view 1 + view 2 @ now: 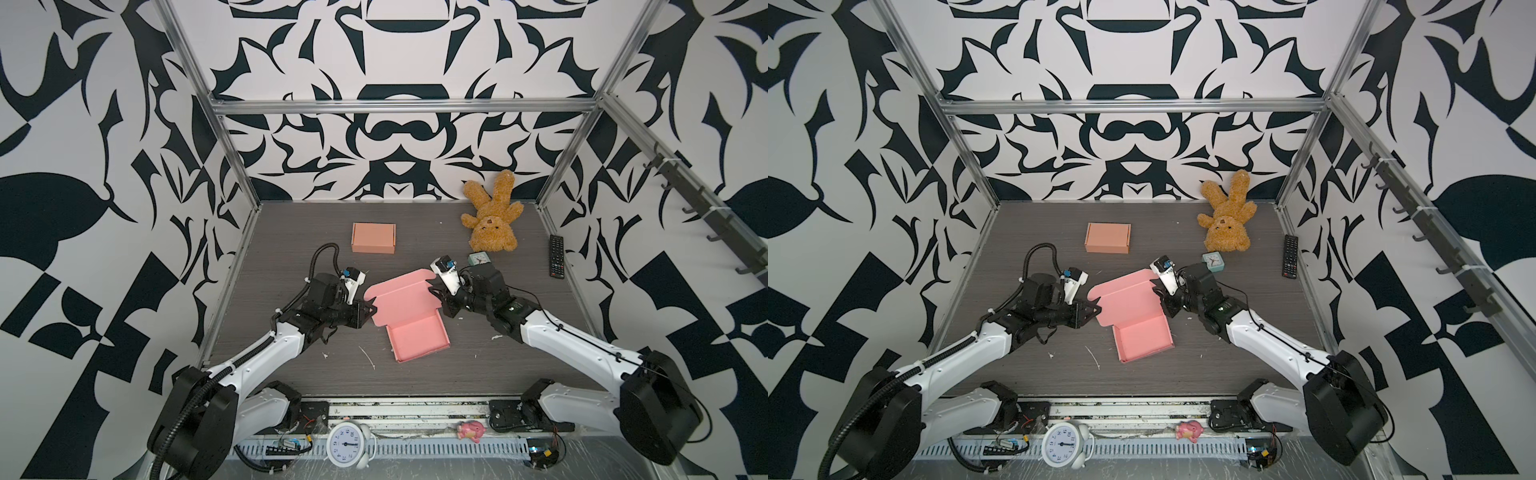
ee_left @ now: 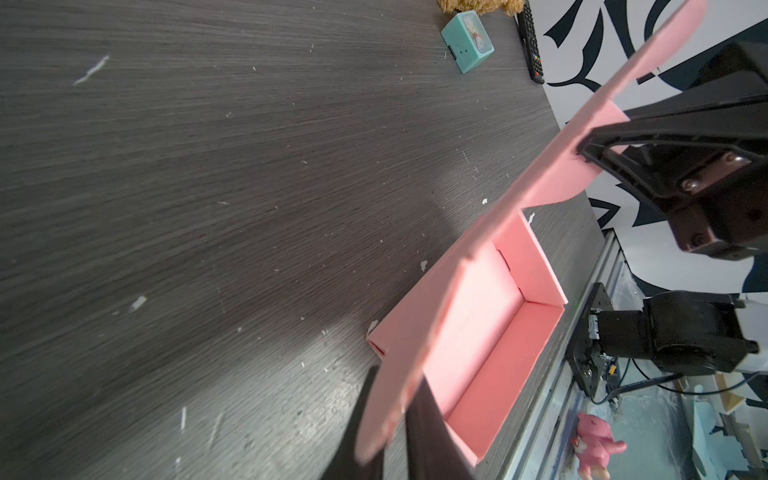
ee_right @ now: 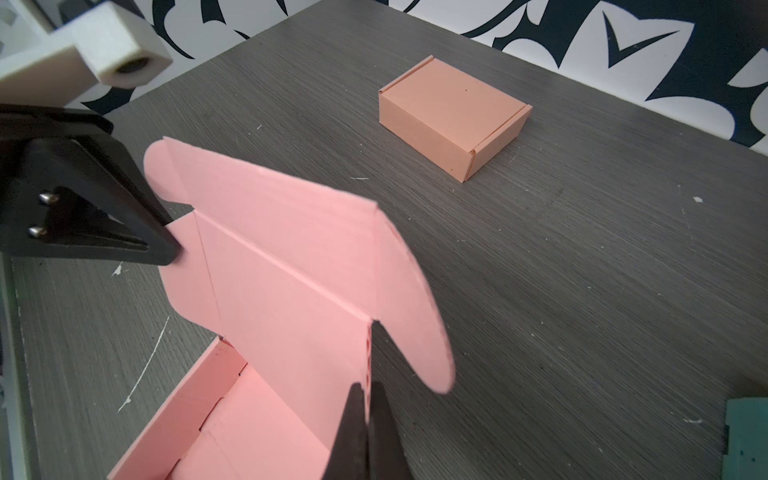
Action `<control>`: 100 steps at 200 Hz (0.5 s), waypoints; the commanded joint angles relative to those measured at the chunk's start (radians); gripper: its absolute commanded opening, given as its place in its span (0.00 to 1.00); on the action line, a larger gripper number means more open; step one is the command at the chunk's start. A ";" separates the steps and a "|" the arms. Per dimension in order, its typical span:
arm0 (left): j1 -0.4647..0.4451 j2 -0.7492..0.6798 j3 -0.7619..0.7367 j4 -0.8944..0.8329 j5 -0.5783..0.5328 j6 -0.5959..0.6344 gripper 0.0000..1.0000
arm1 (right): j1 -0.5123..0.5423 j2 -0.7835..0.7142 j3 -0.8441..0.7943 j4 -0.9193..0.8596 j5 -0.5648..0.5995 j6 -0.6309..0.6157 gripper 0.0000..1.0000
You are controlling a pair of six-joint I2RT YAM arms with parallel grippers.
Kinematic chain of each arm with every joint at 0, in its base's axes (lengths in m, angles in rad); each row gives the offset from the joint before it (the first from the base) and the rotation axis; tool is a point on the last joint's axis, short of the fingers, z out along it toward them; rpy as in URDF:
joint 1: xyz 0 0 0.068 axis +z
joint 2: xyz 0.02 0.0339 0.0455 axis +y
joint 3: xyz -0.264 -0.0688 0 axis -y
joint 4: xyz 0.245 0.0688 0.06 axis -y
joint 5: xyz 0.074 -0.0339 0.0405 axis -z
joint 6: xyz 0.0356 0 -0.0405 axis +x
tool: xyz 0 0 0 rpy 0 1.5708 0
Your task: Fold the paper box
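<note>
The pink paper box sits near the middle of the dark grey wooden surface. Its tray lies flat. Its lid stands up, tilted, on the tray's 12 o'clock side.

The left gripper is at the lid's 9 o'clock edge. It is closing on the round side flap there. The left wrist view shows that flap between its two black fingers.

The right gripper is at the lid's 3 o'clock edge. It is pinched shut on the lid's corner, just beside the other round flap.

A closed orange cardboard box sits at 11 o'clock from the pink one, well apart. A small green clock is at 2 o'clock, near the right gripper. A black remote control lies farther out that way, and its button marks are too small to read. A white round alarm clock at 7 o'clock shows black numbers around its face.
</note>
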 commanded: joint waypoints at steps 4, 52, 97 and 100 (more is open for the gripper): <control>-0.019 -0.016 0.008 -0.049 -0.009 0.043 0.12 | -0.002 0.012 0.045 -0.008 -0.006 0.011 0.00; -0.052 -0.021 0.022 -0.073 -0.050 0.059 0.07 | -0.002 0.035 0.065 -0.036 -0.005 0.017 0.04; -0.053 -0.020 0.020 -0.080 -0.053 0.066 0.05 | -0.004 0.027 0.066 -0.044 0.016 0.019 0.06; -0.055 -0.022 0.020 -0.080 -0.054 0.067 0.05 | -0.002 0.026 0.066 -0.045 0.018 0.018 0.06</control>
